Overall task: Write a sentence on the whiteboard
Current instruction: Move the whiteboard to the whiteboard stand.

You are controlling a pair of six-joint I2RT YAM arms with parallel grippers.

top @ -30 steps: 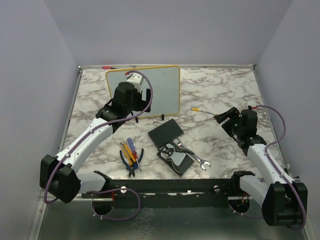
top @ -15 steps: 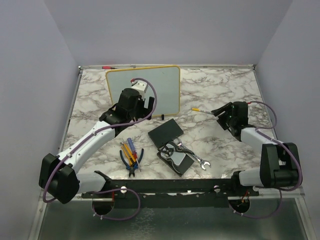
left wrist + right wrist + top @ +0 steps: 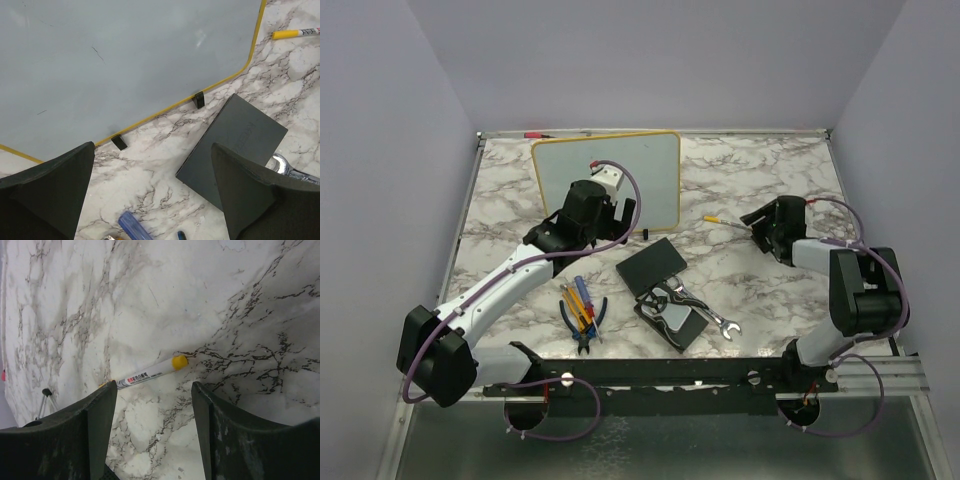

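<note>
Since a second ago the right arm has folded back, its elbow now raised at the near right and its wrist drawn low toward the yellow-capped marker (image 3: 720,220). The left arm has eased a little right and away from the whiteboard (image 3: 655,165).

From the left wrist view, the left end effector (image 3: 152,147) is spread wide with nothing between its fingers (image 3: 55,190). It looks down at the board's lower edge, where two small black feet (image 3: 199,99) rest on the marble worktop (image 3: 750,165).

The whiteboard stands upright at the back left of the worktop, its yellow frame just behind the left wrist. Its face reads pale grey with a few faint dark scratches.

A flat black pad (image 3: 235,140) lies just in front of the board's right corner, apart from it.

The right end effector (image 3: 150,387) is only partly open and holds nothing. The marker lies flat on the worktop just beyond its fingers, framed in the gap between them and untouched, its yellow cap pointing left in the right wrist view.

Screwdrivers and pliers (image 3: 582,310) lie near the left arm, and a wrench (image 3: 717,319) sits nearer the middle.
</note>
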